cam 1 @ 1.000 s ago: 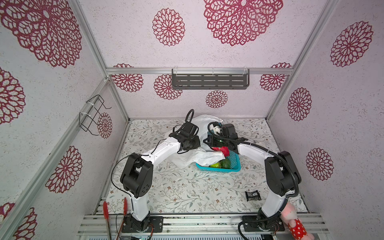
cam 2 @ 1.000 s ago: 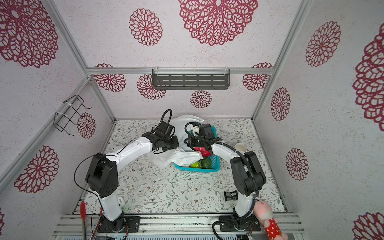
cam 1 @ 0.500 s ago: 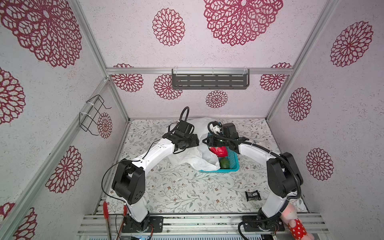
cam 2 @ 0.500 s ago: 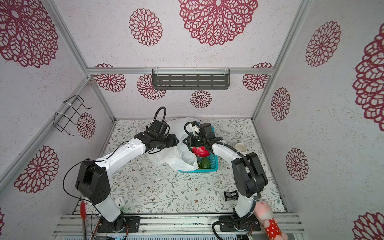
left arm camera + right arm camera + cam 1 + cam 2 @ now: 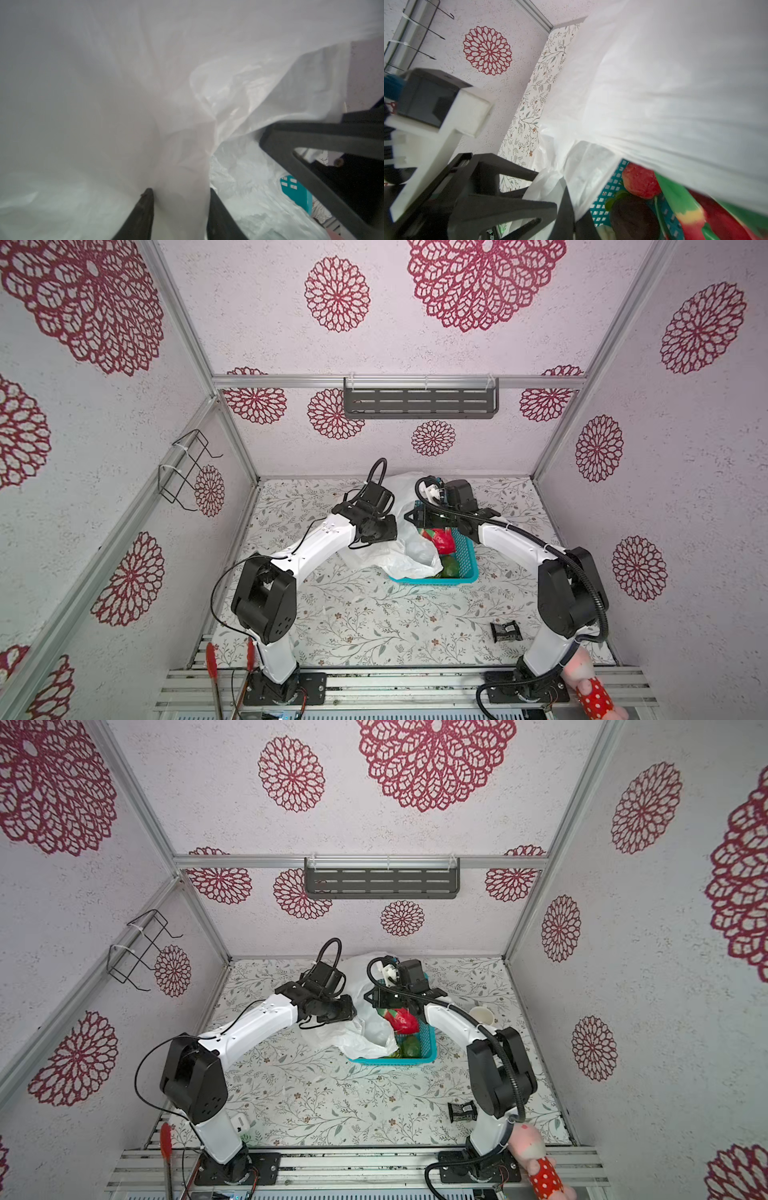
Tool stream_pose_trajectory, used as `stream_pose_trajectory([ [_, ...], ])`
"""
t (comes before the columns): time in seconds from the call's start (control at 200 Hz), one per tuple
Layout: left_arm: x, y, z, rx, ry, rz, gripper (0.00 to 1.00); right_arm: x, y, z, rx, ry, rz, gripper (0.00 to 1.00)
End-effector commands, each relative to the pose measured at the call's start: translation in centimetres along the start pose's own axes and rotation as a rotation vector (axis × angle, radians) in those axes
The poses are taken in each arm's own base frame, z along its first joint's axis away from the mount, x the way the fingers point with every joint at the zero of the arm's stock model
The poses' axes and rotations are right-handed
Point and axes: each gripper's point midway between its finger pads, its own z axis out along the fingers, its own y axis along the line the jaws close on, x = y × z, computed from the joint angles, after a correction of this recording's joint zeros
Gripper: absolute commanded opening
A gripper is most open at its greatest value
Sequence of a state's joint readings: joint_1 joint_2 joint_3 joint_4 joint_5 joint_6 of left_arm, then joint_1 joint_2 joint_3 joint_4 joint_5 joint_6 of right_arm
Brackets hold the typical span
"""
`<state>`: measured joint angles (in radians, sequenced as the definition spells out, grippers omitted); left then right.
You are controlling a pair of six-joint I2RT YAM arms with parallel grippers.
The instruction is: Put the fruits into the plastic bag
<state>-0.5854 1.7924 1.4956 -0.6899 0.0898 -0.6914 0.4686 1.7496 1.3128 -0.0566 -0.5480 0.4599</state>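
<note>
Plastic bag [image 5: 409, 549] got pulled up taller over the teal basket [image 5: 467, 560]. Right gripper [image 5: 417, 517] pinched its rim; left gripper [image 5: 180, 193] straddled a fold, and I couldn't tell if it gripped. Fruits [image 5: 444, 541] sat in the basket just under the right gripper.

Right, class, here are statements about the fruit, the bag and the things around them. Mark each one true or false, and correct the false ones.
1. The dragon fruit lies in the teal basket. True.
2. The plastic bag lies clear of the basket. False: it drapes over part of the basket.
3. The plush toy sits in the basket. False: it lies at the front right corner of the table.
4. The dark shelf hangs on the back wall. True.
5. A green fruit lies in the basket beside the dragon fruit. True.
</note>
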Motion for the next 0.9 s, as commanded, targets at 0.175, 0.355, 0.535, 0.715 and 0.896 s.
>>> stream_pose_trajectory([
  [0.175,-1.3,-1.4,-2.7,0.08,-0.051,0.011,0.22,-1.2,-0.2,-1.4,0.102,-0.025,-0.069,0.0],
  [0.355,-1.7,-1.5,-4.1,0.131,-0.077,-0.003,0.13,-0.5,-1.1,-1.2,0.144,-0.01,-0.068,0.0],
  [0.535,-2.0,-0.8,-5.1,0.11,-0.118,-0.014,0.0,-0.1,-2.4,-1.2,0.201,-0.009,-0.057,0.0],
  [0.715,-3.6,3.3,-7.6,0.012,-0.232,-0.122,0.0,0.5,-4.7,-1.6,0.312,-0.014,-0.015,0.0],
  [0.896,-3.8,7.6,-12.0,0.035,-0.328,-0.194,0.0,1.0,-6.8,-2.3,0.395,-0.013,0.027,0.0],
])
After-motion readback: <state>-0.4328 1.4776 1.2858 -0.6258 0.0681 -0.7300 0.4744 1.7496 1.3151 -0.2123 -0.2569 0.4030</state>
